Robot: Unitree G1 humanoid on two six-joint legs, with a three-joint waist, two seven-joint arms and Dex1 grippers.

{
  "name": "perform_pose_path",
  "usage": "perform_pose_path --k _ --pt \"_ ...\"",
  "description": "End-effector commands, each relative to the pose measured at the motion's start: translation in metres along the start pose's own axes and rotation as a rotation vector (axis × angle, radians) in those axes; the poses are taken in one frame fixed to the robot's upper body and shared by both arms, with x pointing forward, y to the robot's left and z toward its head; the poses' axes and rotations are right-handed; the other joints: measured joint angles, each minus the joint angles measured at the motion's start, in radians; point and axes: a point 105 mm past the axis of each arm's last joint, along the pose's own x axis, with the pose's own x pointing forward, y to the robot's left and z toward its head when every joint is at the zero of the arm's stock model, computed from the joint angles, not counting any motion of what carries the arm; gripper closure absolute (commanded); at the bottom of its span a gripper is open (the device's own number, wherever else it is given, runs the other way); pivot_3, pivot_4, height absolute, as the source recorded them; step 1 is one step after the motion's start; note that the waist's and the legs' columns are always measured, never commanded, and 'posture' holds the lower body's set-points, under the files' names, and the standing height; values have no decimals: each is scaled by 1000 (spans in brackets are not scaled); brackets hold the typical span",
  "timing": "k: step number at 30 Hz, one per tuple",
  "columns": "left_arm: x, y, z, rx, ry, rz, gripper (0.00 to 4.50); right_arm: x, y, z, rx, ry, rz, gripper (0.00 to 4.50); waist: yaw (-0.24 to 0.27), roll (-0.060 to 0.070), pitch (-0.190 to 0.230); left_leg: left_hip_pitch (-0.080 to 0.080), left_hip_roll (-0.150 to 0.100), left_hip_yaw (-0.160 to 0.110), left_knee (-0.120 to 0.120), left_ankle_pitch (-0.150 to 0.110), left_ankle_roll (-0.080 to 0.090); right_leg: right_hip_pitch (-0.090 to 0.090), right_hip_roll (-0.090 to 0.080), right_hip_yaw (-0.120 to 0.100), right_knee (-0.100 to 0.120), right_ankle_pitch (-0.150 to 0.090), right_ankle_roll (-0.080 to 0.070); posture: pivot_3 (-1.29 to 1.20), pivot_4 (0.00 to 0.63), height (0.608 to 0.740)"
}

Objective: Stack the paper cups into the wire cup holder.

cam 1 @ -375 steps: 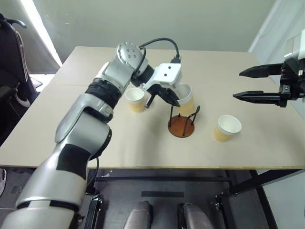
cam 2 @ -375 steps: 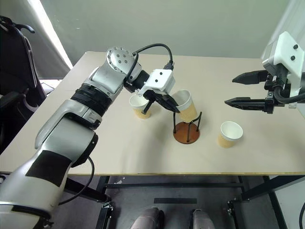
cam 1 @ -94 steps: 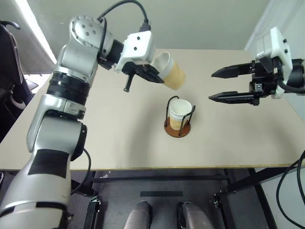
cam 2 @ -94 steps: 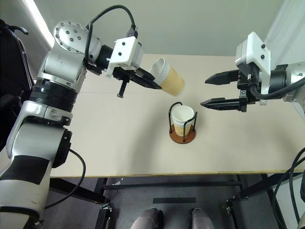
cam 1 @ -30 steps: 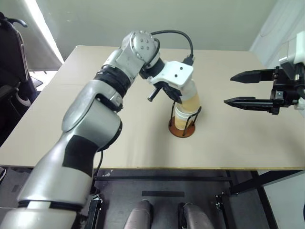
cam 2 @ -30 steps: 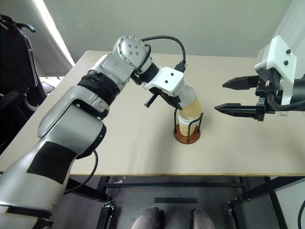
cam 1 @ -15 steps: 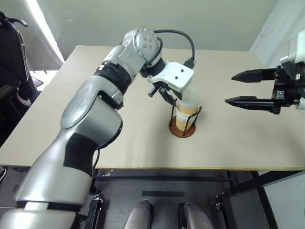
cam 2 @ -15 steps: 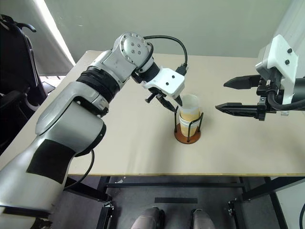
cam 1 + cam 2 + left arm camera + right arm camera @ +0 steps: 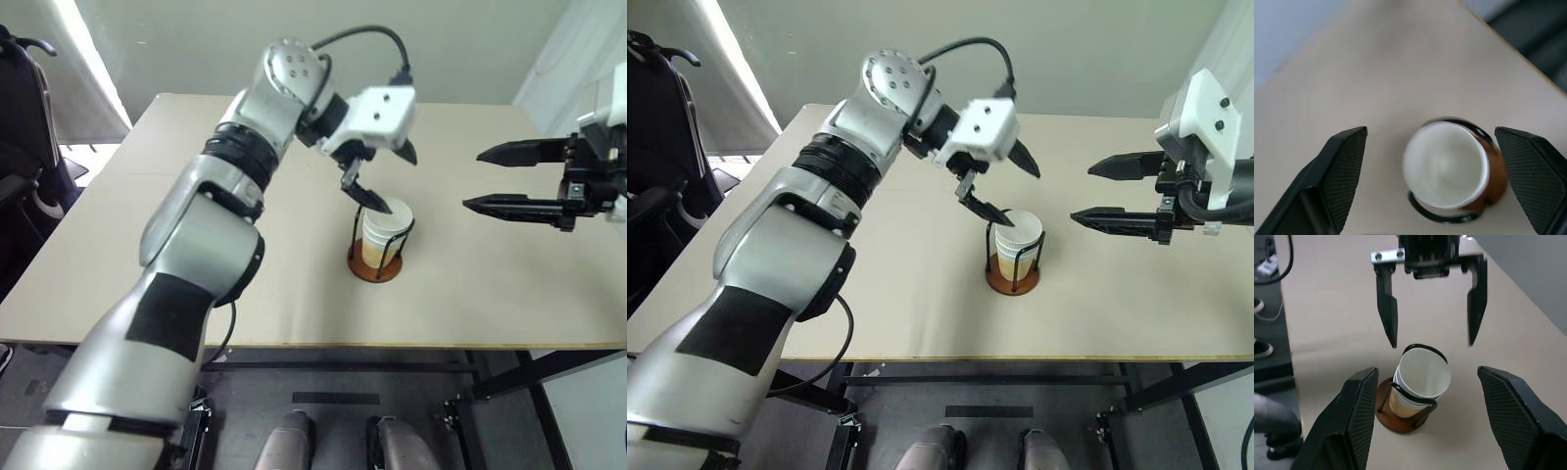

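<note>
A: What do you have nearest the front edge of the surface (image 9: pixel 118 284)?

B: The holder (image 9: pixel 375 262), standing between the front edge and the middle. From here I see the cups (image 9: pixel 384 227) nested inside its wire loops, top rim white and upright, tan sides showing through the wires. I can't count them in the stack.

A: And the left hand (image 9: pixel 1001 186)?

B: Just above and behind the stack, fingers spread wide, holding nothing. One fingertip hangs close over the rim on the cup's left side; I can't tell if it touches. In my left wrist view the cup mouth sits between the two pads, apart from both.

A: The right hand (image 9: pixel 487 179)?

B: Off toward the right edge, well apart from the holder, fingers parted and empty, pointing at the stack.
</note>
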Motion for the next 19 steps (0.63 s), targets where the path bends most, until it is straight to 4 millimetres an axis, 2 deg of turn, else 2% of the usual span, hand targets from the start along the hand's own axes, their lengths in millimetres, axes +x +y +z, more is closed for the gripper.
perform_pose_path --k 1,10,14,19 --pt "-32 16 -11 -150 -92 230 27 6 -12 -8 20 -18 -39 1237 -1 0 0 0 0 0 0 0 0 0 0 1 0 0 0 0 150 740" --pt "-76 23 -40 -423 -262 578 27 26 -41 -41 106 -60 -118 1237 -7 0 0 7 3 10 1 4 1 2 3 13 1 4 5 0 150 740" --pt "-87 3 -61 -466 -241 695 27 37 -56 -52 157 -85 -194 1237 -16 1 -1 10 2 17 2 7 -3 3 5 22 0 7 7 0 150 740" --pt "-117 -8 -88 -561 -196 984 27 45 -75 -58 236 -179 -308 1237 -21 1 0 10 3 19 6 8 -3 2 5 23 1 8 6 0 150 740"
